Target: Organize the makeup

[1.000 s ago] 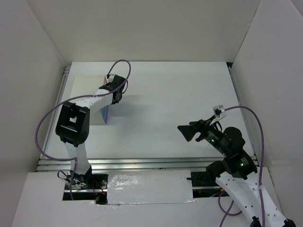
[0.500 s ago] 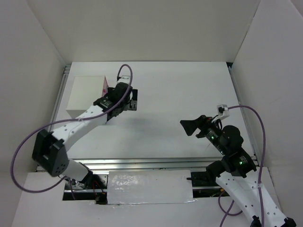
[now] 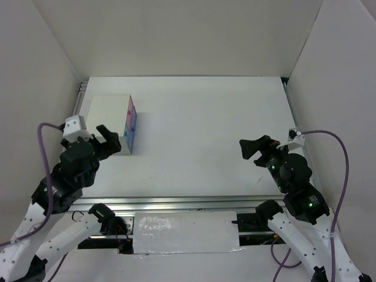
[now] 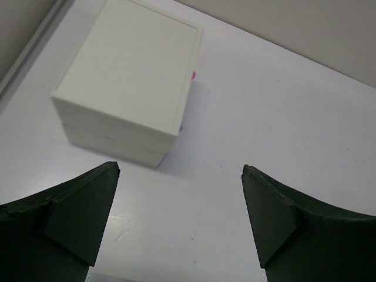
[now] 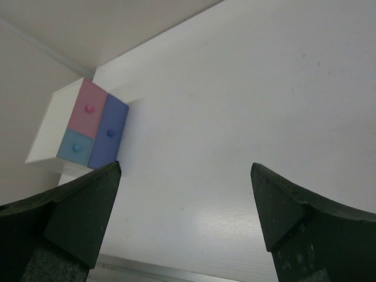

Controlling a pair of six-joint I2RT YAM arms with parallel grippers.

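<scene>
No makeup shows in any view; it is hidden or out of view. My left gripper (image 3: 109, 139) hangs open and empty at the near left, just in front of the white drawer box (image 3: 108, 117). In the left wrist view the gripper (image 4: 181, 168) has only bare table between its fingers, and the box (image 4: 132, 76) lies ahead of it. My right gripper (image 3: 251, 150) is open and empty at the near right, well away from the box. In the right wrist view its fingers (image 5: 88, 205) frame bare table.
The box's front (image 5: 94, 129) has a pink, a light blue and a darker blue drawer, all pushed in. White walls enclose the table on three sides. A metal rail (image 3: 176, 202) runs along the near edge.
My left arm has pulled back from the front of the box to the near left, and its gripper has opened. The right arm has drifted slightly rightward.
</scene>
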